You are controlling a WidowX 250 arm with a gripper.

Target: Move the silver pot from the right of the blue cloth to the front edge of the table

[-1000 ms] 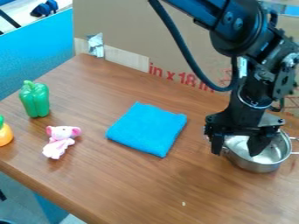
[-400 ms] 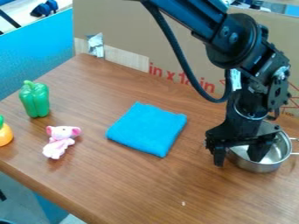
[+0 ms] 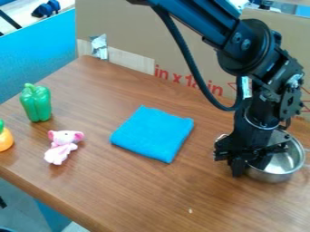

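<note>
Part of the pot (image 3: 288, 165) is tucked behind the gripper (image 3: 247, 168), and its right handle (image 3: 307, 166) gets chopped by the picture's edge, same as the orange toy (image 3: 5, 139) near the desk's (image 3: 130, 190) left edge. Pale speck (image 3: 190, 210) toward the front's too tiny to ID, tbh.

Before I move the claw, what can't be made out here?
In the camera view:
- Metal pot: part of left rim and inside, behind the claw.
- Claw's contact with the pot: blocked by its own body.
- Pot's handle: cut off, right edge.
- Orange toy: cut off, left edge.
</note>
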